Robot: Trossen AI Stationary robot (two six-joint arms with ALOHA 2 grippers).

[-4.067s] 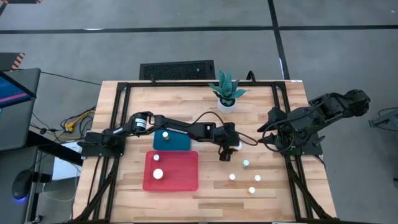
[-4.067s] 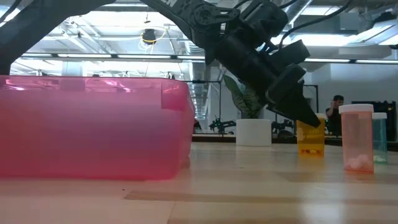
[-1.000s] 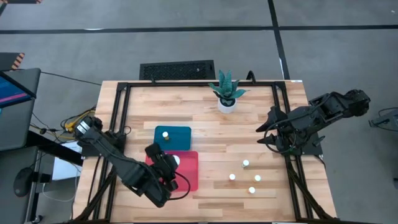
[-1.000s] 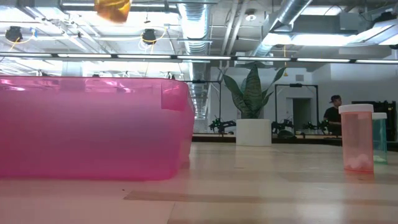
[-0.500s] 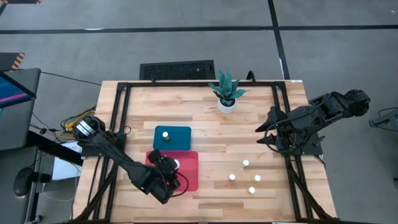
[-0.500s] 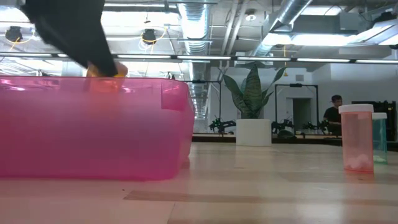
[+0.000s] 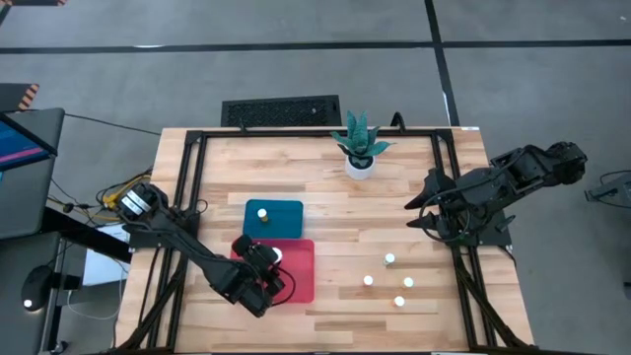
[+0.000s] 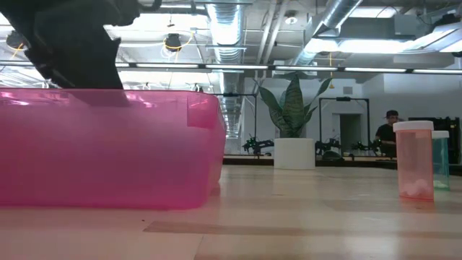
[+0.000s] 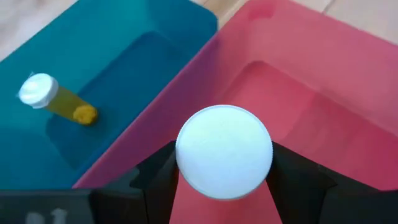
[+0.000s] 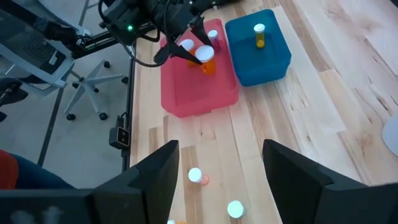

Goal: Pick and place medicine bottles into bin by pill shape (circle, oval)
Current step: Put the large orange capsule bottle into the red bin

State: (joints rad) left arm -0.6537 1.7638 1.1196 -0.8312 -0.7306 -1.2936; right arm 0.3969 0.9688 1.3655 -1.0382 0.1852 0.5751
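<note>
While the left gripper [image 9: 224, 180] is clenching an amber-bodied, white-capped medicine bottle [image 9: 224, 151] upright, it is hanging directly over the translucent pink plastic bin [image 7: 301, 268], cap up, long axis pointing down at the bin floor. Well apart at the table's far side, the right gripper [image 10: 217, 171] is waiting, fingers spread and empty.

glossy translucent pink plastic bin [image 8: 108, 148] on a smooth, pale wood-plank table [image 7: 325, 187].
</note>
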